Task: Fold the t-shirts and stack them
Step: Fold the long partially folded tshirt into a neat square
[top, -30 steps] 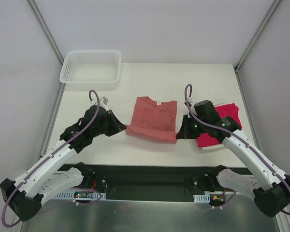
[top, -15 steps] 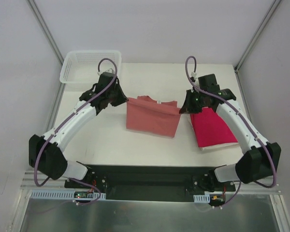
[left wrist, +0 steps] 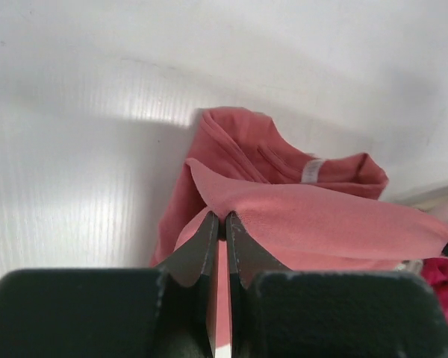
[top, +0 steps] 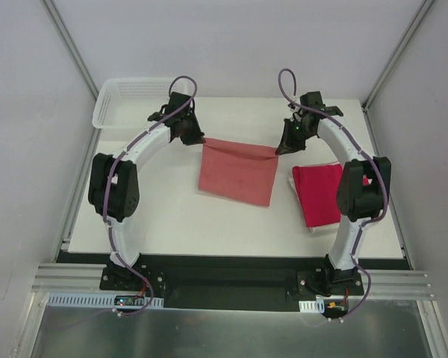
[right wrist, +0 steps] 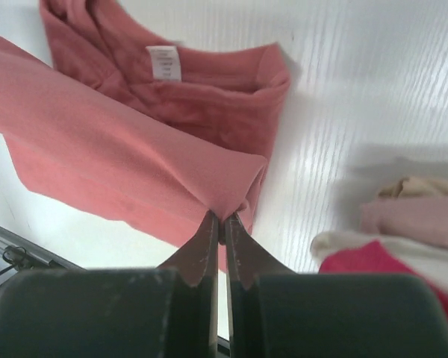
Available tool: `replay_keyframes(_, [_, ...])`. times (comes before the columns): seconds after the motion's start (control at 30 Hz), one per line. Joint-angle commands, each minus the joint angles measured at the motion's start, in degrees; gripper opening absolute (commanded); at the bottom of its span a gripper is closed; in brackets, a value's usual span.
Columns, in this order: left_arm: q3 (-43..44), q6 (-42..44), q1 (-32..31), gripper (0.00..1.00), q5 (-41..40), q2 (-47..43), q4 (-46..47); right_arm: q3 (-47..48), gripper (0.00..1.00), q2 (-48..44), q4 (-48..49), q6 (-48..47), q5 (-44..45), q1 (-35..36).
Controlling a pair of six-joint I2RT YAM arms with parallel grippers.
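I'm seeing the left gripper (left wrist: pixel 219 218) pinching tight on one corner of the salmon-pink tee (left wrist: pixel 321 216), with the cloth bunching right at the tips and no gap betw. the fingers beyond the fabric. The right gripper (right wrist: pixel 218 218) is doing the same on the opposite corner, clamped on the folded edge. In both wrist views the collar and its white label are showing beyond the raised layer.

From the top cam, approx. a sec ago I was holding that edge at the near side of the tee, arms bent back toward their bases. Now both arms are reaching far out and the held edge is sitting at the tee's far side. The flap is blocking the top cam's view of the neckline that was showing before, so the tee is reading as a shorter rectangle in the middle of the table (top: pixel 164 212).

The crimson tee (top: pixel 322 195) is lying folded to the right, apart from the salmon one and in the same spot as before. The basket (top: pixel 113 104) is sitting at the far left corner, partly behind the left arm.
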Motion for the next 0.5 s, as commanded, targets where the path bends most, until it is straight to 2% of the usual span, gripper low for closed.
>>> replay_keyframes(0.0, [5.07,2.14,2.04,0.00,0.99,4.85,0.12,8.52,0.01,8.02,-2.92,-2.17,-0.67,-1.71])
replay_keyframes(0.07, [6.91,2.06,2.83,0.00,2.13,7.66,0.03,10.79,0.02,11.10,-2.83,-1.73,-0.41,-2.06])
replay_keyframes(0.13, [8.15,1.88,3.44,0.00,4.49,9.25,-0.06,12.56,0.10,13.55,-2.74,-1.38,0.46,-1.97])
replay_keyframes(0.17, [9.20,1.79,3.97,0.08,5.46,10.57,-0.06,13.26,0.16,14.18,-2.83,-1.38,0.91,-1.97])
replay_keyframes(0.23, [10.09,1.62,4.24,0.19,7.40,11.37,-0.23,15.99,0.39,15.23,-4.50,-1.55,3.09,-2.15])
replay_keyframes(0.27, [10.70,1.88,4.24,0.47,9.15,11.46,-0.32,16.61,0.71,15.15,-4.94,-1.64,3.81,-1.97])
replay_keyframes(0.3, [10.97,1.97,4.24,0.57,9.69,11.20,-0.50,17.57,0.91,15.06,-5.55,-1.73,4.42,-2.06])
replay_keyframes(0.33, [10.79,1.97,4.24,0.66,10.21,10.59,-0.41,17.67,0.97,14.02,-5.64,-1.90,4.69,-1.89])
replay_keyframes(0.37, [10.18,1.88,4.24,0.79,11.35,9.19,-0.50,17.49,0.97,13.31,-5.56,-2.16,4.60,-1.71])
replay_keyframes(0.4, [9.66,1.88,4.15,0.98,11.71,8.22,-0.50,16.45,0.97,12.43,-4.86,-2.60,4.26,-1.45])
replay_keyframes(0.47, [7.29,1.53,3.71,0.99,12.33,5.07,-0.41,14.60,0.97,9.36,-3.89,-3.57,3.55,-0.13])
